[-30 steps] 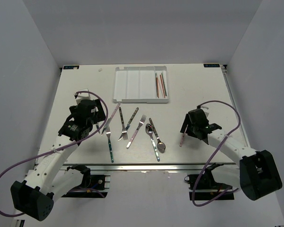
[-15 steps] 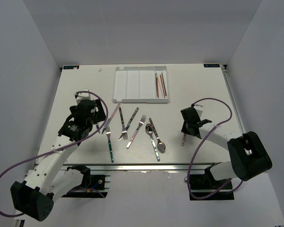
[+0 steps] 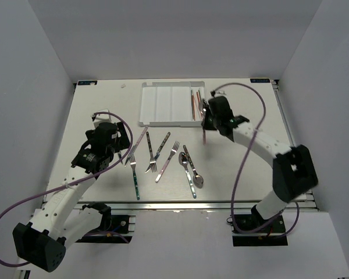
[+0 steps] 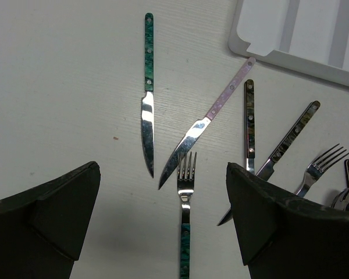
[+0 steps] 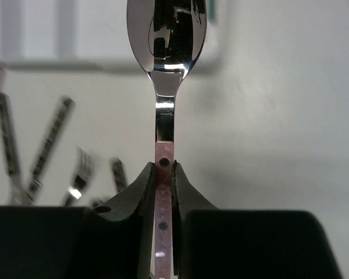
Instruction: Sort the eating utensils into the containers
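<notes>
A wide pale bench [image 3: 99, 102] is seen from above, and everything is laid on it. At its far side a flat white tray [image 3: 163, 103] is set, with long slots side by side. The slots are made long so that a fork or a knife can be laid flat in one. A few thin chopsticks [image 3: 196, 104] are kept in the slot at the right end, so one kind is given its own place. Nothing is seen in the other slots.

The right arm [image 3: 262, 139] is stretched out toward the right end of the tray. The left arm [image 3: 75, 180] is bent over the loose pieces [image 3: 157, 157], which are scattered in the middle of the bench, near the tray.

The left pincer [image 4: 163, 174] is spread wide and nothing is held in it. It is hung above a fork [image 4: 186, 192], a teal-handled knife [image 4: 147, 110] and a pink-handled knife [image 4: 209, 119], probably so that one of them can be picked up next.

The right pincer [image 5: 164, 174] is clenched on a spoon [image 5: 164, 87]. The spoon is gripped by its thin pink handle, just behind the metal neck, and the shiny bowl is pointed out in front. It is likely held this way so that the bowl is kept free and can be lowered into a slot first. The spoon is lifted off the bench, close to the tray's right edge. Which slot is meant for it cannot be told.
</notes>
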Controlling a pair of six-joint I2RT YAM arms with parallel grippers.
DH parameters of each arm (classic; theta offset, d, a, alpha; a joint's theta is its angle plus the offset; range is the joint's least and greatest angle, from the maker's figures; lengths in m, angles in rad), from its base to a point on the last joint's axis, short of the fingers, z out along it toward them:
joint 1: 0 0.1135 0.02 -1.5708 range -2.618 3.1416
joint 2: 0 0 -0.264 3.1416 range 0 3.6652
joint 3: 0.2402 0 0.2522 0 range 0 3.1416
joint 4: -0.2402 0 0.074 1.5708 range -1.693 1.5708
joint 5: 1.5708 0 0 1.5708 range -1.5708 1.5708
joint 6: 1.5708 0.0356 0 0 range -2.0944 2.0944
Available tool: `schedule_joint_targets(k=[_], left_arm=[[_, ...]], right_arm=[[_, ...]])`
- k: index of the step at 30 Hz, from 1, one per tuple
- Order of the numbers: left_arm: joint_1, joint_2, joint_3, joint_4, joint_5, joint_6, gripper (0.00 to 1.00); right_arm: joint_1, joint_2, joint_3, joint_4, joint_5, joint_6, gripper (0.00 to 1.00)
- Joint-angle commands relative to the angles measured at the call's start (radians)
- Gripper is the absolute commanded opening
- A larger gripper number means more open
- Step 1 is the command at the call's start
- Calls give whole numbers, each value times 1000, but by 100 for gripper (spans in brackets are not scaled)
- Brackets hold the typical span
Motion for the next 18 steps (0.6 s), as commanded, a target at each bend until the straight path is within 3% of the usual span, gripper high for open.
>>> schedule_joint_targets(k=[1,5,10,18], left_arm=[[1,-19,-2,6,-18,3,98],[0,-6,-2,5,-21,1,98],[0,-2,0,6,-17,1,98],[0,-2,1,9,-8,4,98]], right_arm=[[3,230,309,-1,-61,-96,0],[3,515,716,-96,-91,-121,0],[3,709,1036,-172,-88,-150,0],[-13,876,1215,-79,-15,-164,0]])
